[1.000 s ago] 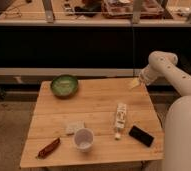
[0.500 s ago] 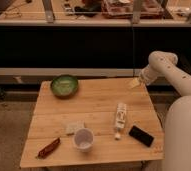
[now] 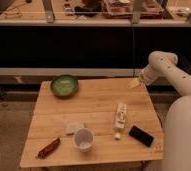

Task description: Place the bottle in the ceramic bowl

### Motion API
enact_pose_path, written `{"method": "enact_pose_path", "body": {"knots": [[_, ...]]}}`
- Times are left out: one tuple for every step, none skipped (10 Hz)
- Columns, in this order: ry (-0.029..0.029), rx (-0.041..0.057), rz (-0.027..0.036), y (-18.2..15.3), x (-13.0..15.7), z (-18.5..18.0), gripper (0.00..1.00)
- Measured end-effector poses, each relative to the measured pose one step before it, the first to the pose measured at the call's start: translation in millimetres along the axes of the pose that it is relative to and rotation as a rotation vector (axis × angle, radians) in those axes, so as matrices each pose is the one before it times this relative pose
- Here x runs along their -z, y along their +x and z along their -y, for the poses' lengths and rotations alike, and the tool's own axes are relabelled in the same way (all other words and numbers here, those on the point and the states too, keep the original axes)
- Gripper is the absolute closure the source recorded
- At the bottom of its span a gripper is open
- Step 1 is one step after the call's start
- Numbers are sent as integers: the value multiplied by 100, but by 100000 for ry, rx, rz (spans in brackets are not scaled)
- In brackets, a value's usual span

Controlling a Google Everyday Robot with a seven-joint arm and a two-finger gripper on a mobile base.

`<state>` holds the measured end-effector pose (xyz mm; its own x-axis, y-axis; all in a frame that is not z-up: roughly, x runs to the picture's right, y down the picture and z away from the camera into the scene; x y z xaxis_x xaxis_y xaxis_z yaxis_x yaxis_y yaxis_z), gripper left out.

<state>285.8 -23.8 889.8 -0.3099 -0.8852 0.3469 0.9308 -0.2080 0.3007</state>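
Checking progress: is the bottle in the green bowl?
No, the bottle lies on the table far from the green bowl; gripper hangs at the far-right edge.

Table (image 3: 99, 100): 1, wooden.
Ceramic bowl (image 3: 64, 85): 1, green.
Bottle (image 3: 120, 117): 1, white.
Cup (image 3: 83, 139): 1, white.
Flat black slab (image 3: 141, 135): 1.
Pale block (image 3: 74, 127): 1.
Reddish-brown packet (image 3: 48, 148): 1.
Robot arm (image 3: 171, 75): 1.
Gripper (image 3: 134, 83): 1, above the table's far right corner, fingers apart.
Loose items on table: 6.
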Motion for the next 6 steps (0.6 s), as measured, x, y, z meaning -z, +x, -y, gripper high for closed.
{"method": "enact_pose_path", "body": {"knots": [[97,-21,-206,-33,52,44,21],[891,-699,-1100,-163,387,328,21],[2786,-2587,-2218,-827,997,980,21],[1845,-1349,-1031,-826,682,794,21],[1885,-1251,-932,-1313,753,1092,21],[743,-548,-998,-1648,724,979,21]]}}
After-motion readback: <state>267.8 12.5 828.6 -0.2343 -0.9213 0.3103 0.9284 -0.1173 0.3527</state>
